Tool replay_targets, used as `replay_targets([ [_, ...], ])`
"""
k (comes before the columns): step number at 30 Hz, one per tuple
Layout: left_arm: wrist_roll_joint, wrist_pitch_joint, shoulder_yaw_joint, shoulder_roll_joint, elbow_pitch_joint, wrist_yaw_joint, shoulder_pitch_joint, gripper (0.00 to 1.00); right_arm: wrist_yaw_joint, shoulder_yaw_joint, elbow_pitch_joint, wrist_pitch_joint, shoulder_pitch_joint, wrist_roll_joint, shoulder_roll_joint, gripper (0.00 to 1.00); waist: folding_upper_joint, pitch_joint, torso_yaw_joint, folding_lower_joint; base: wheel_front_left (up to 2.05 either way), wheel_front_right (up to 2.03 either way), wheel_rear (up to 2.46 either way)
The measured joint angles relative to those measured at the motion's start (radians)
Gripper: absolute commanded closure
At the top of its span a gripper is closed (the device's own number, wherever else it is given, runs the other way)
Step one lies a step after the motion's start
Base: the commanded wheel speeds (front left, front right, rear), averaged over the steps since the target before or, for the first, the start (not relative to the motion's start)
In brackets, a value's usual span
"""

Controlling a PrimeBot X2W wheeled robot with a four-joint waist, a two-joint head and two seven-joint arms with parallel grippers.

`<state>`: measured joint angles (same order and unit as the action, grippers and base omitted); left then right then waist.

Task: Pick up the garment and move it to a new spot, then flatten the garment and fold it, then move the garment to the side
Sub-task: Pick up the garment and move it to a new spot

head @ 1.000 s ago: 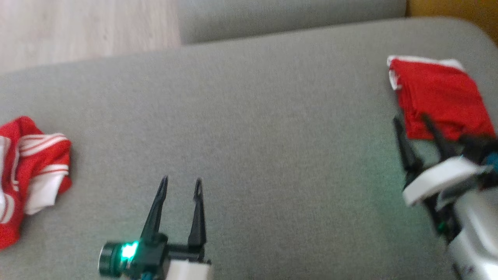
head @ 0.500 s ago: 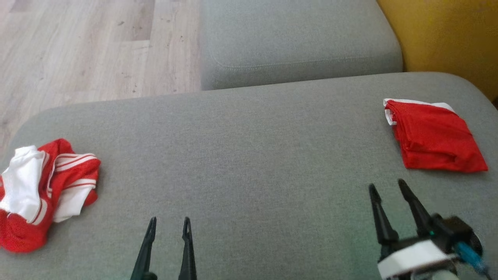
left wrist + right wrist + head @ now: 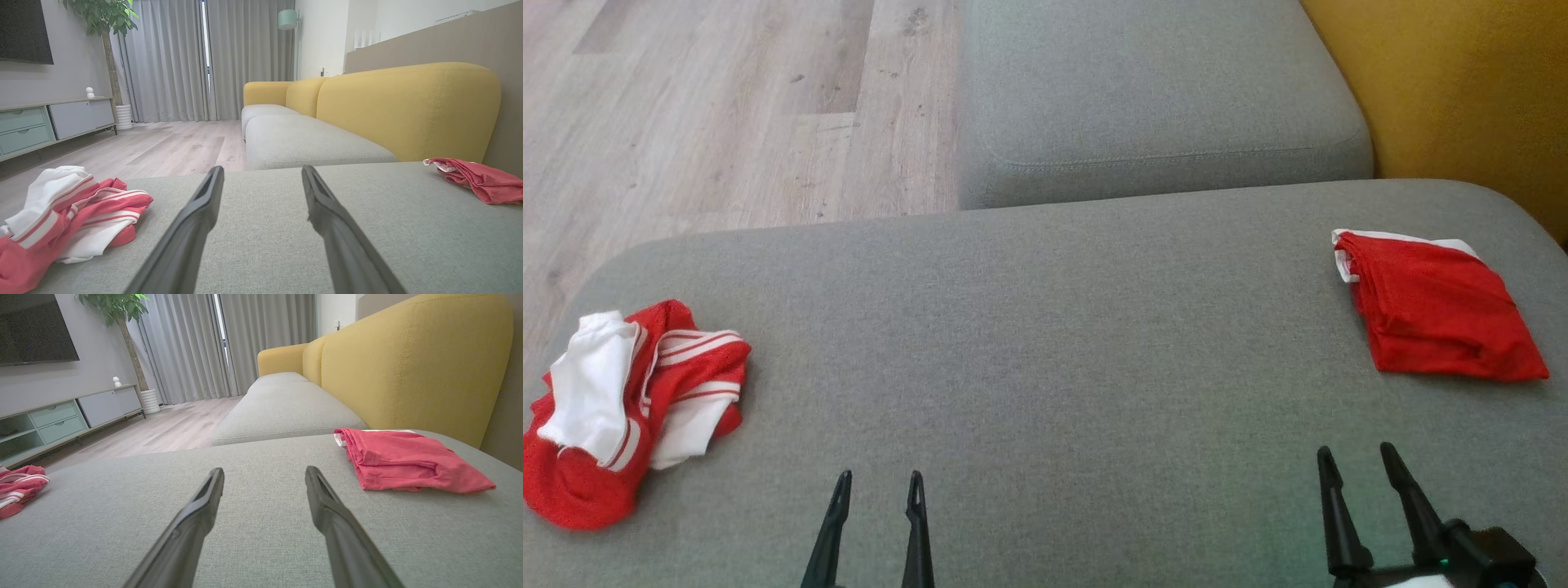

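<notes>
A crumpled red and white garment lies in a heap at the left end of the gray cushion. The left gripper and the right gripper are over the cushion, fingers wide apart and holding nothing. A folded red garment lies flat at the right end.
</notes>
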<state>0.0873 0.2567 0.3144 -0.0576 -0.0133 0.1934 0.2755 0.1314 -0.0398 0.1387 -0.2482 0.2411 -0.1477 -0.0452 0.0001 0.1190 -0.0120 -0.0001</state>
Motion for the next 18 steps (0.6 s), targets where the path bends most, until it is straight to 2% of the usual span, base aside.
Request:
replay_targets([
  [11, 0.000, 0.000, -0.007, 0.000, 0.020, -0.009, 0.001, 0.00, 0.000, 0.005, -0.012, 0.000, 0.022, 0.000, 0.000, 0.00, 0.0000, 0.005, -0.007, 0.0001, 0.00, 0.00, 0.00],
  [18, -0.001, 0.000, -0.009, 0.000, 0.029, -0.018, 0.001, 0.00, 0.000, -0.007, -0.013, 0.000, 0.022, 0.000, 0.000, 0.00, 0.0000, 0.004, -0.042, 0.0001, 0.00, 0.00, 0.00],
])
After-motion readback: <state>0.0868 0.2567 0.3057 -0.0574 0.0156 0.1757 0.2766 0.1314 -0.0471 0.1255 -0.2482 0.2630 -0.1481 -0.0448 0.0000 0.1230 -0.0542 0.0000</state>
